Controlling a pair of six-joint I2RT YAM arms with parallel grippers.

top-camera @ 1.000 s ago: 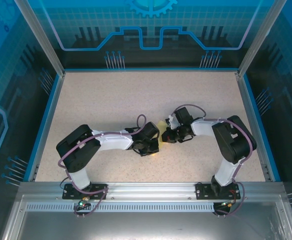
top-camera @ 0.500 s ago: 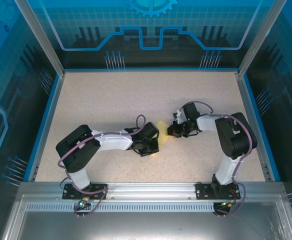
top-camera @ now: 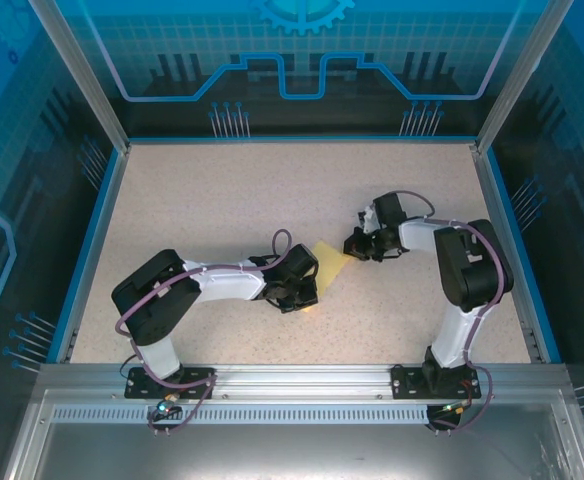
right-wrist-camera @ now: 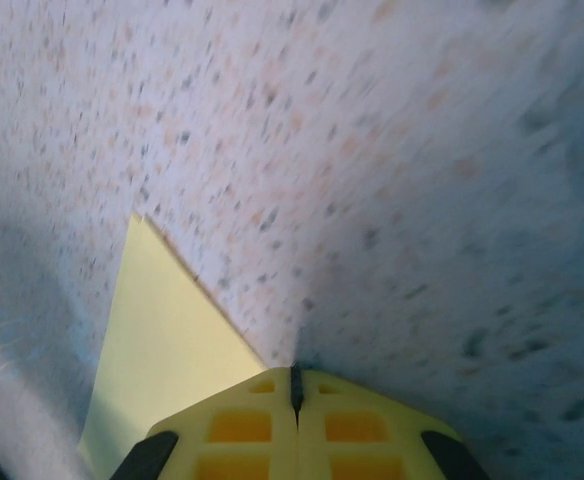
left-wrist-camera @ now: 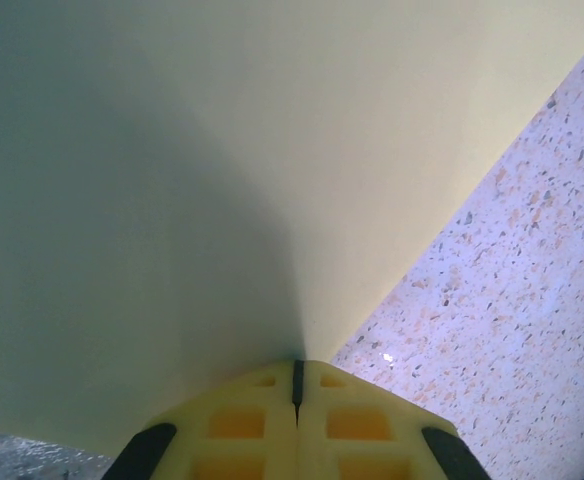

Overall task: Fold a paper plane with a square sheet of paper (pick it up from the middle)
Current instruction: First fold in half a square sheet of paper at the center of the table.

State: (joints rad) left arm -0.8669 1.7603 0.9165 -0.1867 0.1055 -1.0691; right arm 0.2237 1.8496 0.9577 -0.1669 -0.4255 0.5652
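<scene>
Speckled beige table with a blue rim, glowing blue panel walls around it. The paper, pale yellow and partly folded, lies at centre of the top view, between the two arms. Left gripper is fully closed, tips on the sheet at bottom centre of its wrist view. Likely pinning it down; can't tell if a layer is nipped. Right gripper is also closed and holds nothing, tip touching the paper's edge, sheet at lower left of its view. Probably pressing a crease. No plane shape yet.

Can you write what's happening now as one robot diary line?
left gripper: shut, tips against paper | right gripper: shut, beside paper's edge
</scene>
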